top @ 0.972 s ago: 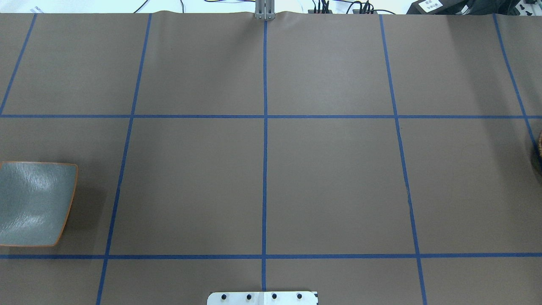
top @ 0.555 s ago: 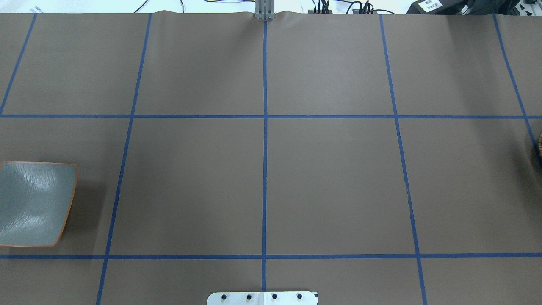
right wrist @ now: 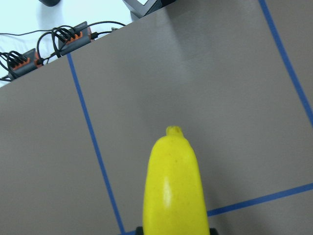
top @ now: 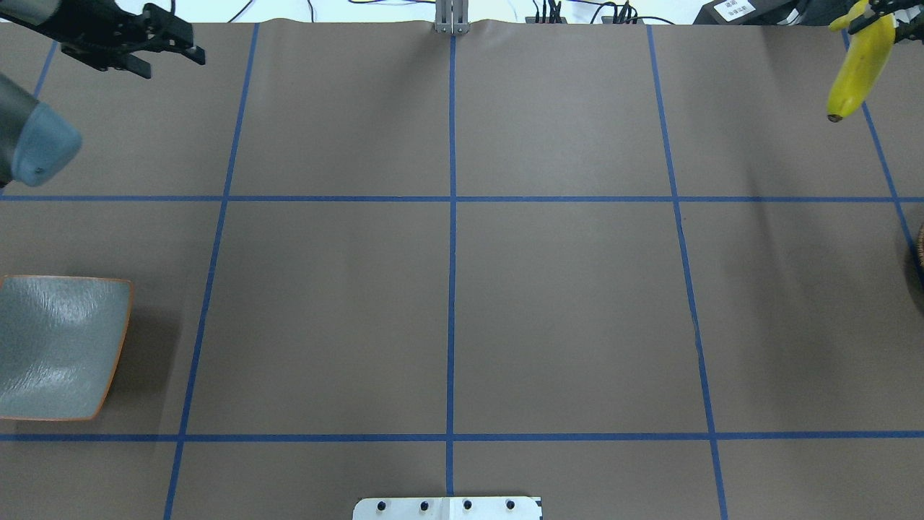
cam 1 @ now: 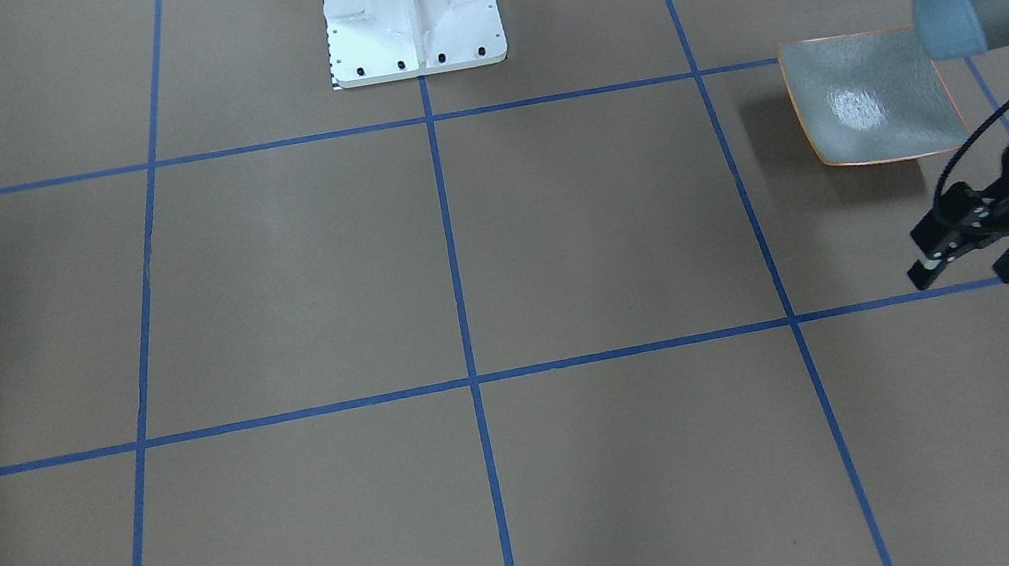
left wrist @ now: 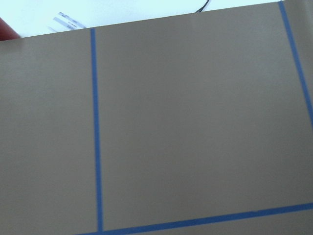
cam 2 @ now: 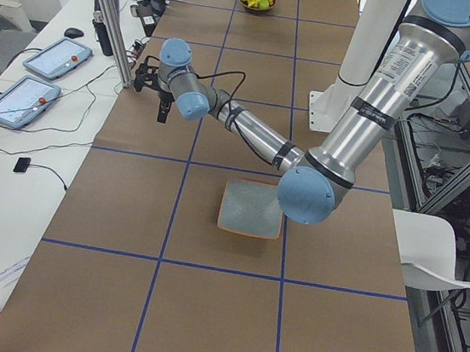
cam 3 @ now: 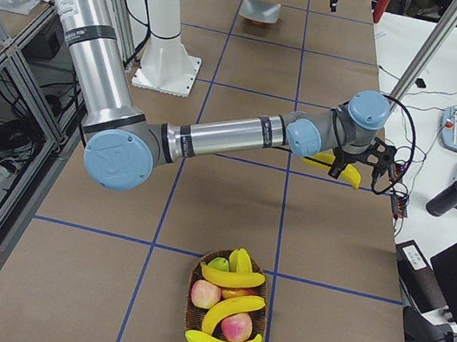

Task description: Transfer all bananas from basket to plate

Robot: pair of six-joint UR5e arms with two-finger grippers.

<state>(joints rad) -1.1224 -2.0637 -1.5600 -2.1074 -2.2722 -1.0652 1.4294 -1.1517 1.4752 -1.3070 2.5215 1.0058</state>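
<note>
Your right gripper [top: 875, 16] clamps a banana [top: 859, 72], apparently near one end; likely light, bruisable; left gripper [cam 1: 960, 269] gapes empty.

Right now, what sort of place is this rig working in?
Probably a robotics lab workcell: a table marked with a blue tape grid, teach pendants on a side bench, and cabling along the far edge.
</note>
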